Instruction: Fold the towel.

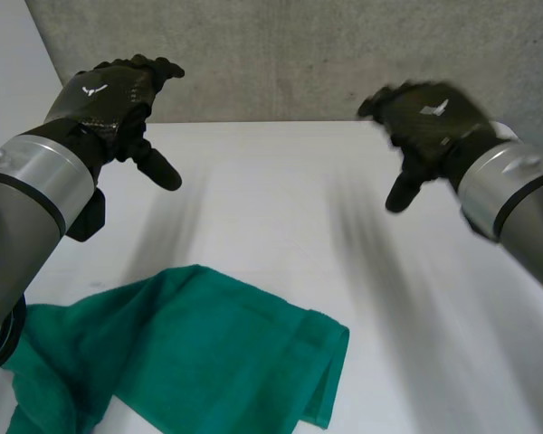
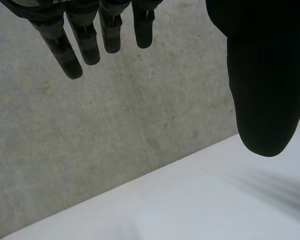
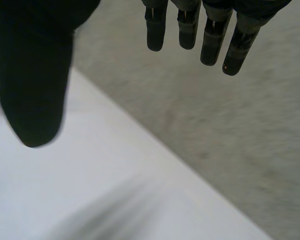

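**Both hands empty and high; the towel lies nearer the left**

The crumpled teal-green terry towel sits in the lower left of the head view. It rests on the white table, rumpled rather than flat. Its long axis runs roughly across the frame, from the bottom left corner to a loose corner near the bottom centre.

The left hand hangs in the upper left, above the table, with the towel below it in the frame. Its own wrist view shows straight fingers spread away from the thumb, holding nothing, and pointing at the grey concrete wall.

The right hand hangs in the upper right, its fingers likewise straight and empty. Bare table separates it from the towel's near corner.

Judging by this layout, folding has not begun. The left hand is the closer one and would need to come down and back toward the bottom of the frame. The right hand has to cross further, toward the bottom centre.
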`<state>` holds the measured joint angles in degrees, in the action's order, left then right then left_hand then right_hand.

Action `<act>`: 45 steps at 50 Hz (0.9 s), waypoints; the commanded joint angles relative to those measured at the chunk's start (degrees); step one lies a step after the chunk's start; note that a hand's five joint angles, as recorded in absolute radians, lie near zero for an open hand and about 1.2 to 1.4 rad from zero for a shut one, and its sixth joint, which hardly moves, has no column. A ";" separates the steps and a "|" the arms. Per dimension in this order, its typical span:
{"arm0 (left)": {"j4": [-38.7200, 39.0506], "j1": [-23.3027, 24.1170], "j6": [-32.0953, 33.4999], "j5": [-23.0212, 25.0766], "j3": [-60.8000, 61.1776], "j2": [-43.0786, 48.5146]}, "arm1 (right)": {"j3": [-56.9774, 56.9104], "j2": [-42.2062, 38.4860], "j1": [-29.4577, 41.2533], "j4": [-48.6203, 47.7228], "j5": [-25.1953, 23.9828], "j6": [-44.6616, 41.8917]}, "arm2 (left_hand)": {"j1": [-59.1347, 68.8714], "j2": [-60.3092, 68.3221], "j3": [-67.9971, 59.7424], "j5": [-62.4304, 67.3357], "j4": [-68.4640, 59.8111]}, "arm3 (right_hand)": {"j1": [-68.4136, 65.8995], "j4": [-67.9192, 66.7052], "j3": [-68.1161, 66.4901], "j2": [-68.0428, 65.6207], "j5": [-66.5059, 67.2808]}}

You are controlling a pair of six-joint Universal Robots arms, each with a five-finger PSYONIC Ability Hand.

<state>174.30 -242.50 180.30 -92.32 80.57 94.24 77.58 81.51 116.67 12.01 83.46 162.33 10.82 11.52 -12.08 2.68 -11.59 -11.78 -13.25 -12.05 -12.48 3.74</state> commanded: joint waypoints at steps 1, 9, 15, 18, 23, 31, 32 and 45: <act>-0.01 0.01 0.75 -0.58 1.96 1.29 | 3.09 -4.95 7.42 3.20 -6.19 -0.79 | -0.82 -1.52 2.08 -2.68 1.59 | 1.78 3.25 2.05 2.48 -3.74; 1.13 -1.03 7.14 -0.58 8.96 3.75 | 7.58 -9.88 10.51 -1.01 -11.21 -0.43 | -0.82 -1.52 2.08 -2.68 1.59 | 1.78 3.25 2.05 2.48 -3.74; 4.02 -3.93 10.33 -0.49 14.86 4.02 | 10.57 -13.04 13.84 -6.38 -14.81 3.60 | -0.82 -1.52 2.08 -2.68 1.59 | 1.78 3.25 2.05 2.48 -3.74; 7.63 -6.40 11.13 -0.49 17.69 4.90 | 11.01 -13.75 15.34 -7.43 -16.22 5.28 | -0.82 -1.52 2.08 -2.68 1.59 | 1.78 3.25 2.05 2.48 -3.74; 11.24 -8.51 11.13 -0.75 19.10 7.19 | 11.98 -15.50 17.53 -9.28 -18.50 7.65 | -0.82 -1.52 2.08 -2.68 1.59 | 1.78 3.25 2.05 2.48 -3.74; 12.47 -10.01 11.04 -0.58 19.10 10.00 | 12.77 -18.76 22.72 -12.62 -19.30 8.97 | -0.82 -1.52 2.08 -2.68 1.59 | 1.78 3.25 2.05 2.48 -3.74; 12.73 -10.01 11.04 -0.58 19.10 10.17 | 12.77 -19.37 23.51 -12.80 -19.21 8.97 | -0.82 -1.52 2.08 -2.68 1.59 | 1.78 3.25 2.05 2.48 -3.74; 13.61 -10.18 10.95 -0.58 19.10 10.26 | 13.83 -21.04 27.12 -16.58 -18.51 9.06 | -0.82 -1.52 2.08 -2.68 1.59 | 1.78 3.25 2.05 2.48 -3.74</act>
<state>187.78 -252.56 191.32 -92.90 99.66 104.60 90.83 60.94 142.62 -3.25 64.67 171.39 10.82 11.52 -12.08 2.68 -11.59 -11.78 -13.25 -12.05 -12.48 3.74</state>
